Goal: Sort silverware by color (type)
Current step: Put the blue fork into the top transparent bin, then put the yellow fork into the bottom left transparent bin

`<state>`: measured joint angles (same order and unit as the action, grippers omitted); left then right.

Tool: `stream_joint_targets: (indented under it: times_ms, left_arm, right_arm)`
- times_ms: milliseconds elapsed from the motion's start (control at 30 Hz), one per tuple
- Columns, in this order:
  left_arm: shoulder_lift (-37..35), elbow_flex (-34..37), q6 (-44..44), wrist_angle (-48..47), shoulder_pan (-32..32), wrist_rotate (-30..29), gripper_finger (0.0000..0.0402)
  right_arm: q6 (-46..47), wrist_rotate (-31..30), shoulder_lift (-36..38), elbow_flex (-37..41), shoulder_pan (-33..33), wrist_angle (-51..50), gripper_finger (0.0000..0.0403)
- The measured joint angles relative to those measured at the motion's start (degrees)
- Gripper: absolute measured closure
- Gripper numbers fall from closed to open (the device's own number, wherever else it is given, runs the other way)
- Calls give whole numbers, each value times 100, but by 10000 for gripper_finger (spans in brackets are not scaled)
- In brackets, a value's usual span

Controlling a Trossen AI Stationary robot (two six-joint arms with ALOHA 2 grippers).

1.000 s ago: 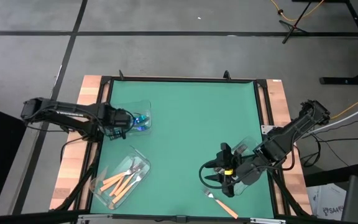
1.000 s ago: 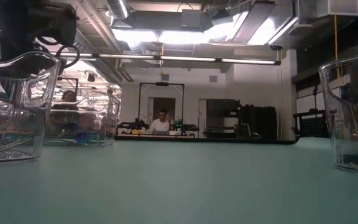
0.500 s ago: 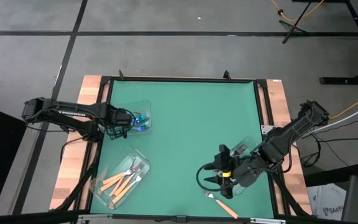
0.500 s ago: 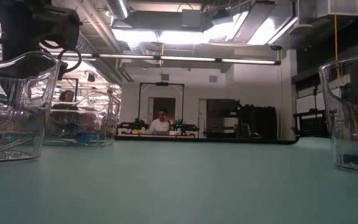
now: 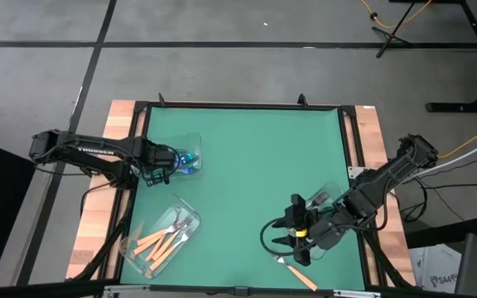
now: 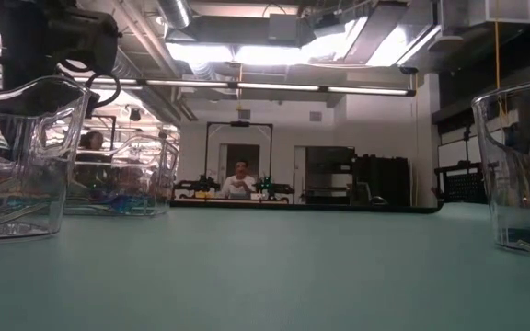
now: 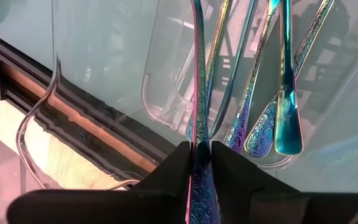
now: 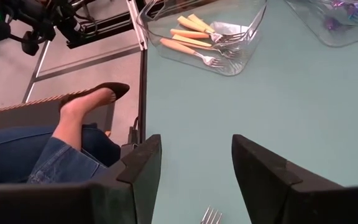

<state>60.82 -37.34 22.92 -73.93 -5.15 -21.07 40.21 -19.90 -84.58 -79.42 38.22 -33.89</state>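
A: High view, left to right. Left hand (image 5: 170, 162) sits over the far-left tray (image 5: 190, 141), the one holding the blue forks (image 5: 188, 157).

B: Its grip?

A: Left wrist view shows one blue fork (image 7: 199, 106) between the fingers (image 7: 173, 168), handle end at the tips, pointing down into the tray among four or so others (image 7: 272, 93). The gap is narrow; whether the fingers are clamped on it or letting go, I cannot tell. Judged step: depositing a blue fork with its kind.

B: Next container?

A: Near-left tray (image 5: 129, 245), orange forks (image 5: 162, 241) only, several, lying roughly parallel. Right wrist view confirms this (image 8: 194, 34).

B: Right side?

A: Right hand (image 5: 293, 231) hovers high over the surface (image 5: 247, 157) near the right tray (image 5: 336, 192), fingers part open and holding nothing. One orange fork (image 5: 295, 268) lies loose on the surface just in front of it; its tines (image 8: 210, 216) show between the fingers. The right tray appears to hold dark forks, though the arm hides most of it.

B: Next move?

A: In my judgement: left hand releases and lifts clear; right hand descends on the loose orange fork, a low flat pinch, then carries it across to the orange tray.
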Motion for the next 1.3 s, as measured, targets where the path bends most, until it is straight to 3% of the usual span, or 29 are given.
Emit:
stream_joint_targets:
  times_ms: [433,900,1167,1300]
  left_arm:
    - [0,0,-4,6,0,-1,339]
    - [-27,-11,145,-65,0,136,288]
    - [-100,-984,228,-129,208,478,288]
    - [-101,-1382,251,533,463,548,288]
  right_arm:
    - [0,0,0,0,0,-4,217]
    - [183,78,0,0,16,447,217]
    - [397,-347,2,-4,386,697,217]
    - [890,-514,4,-4,615,713,217]
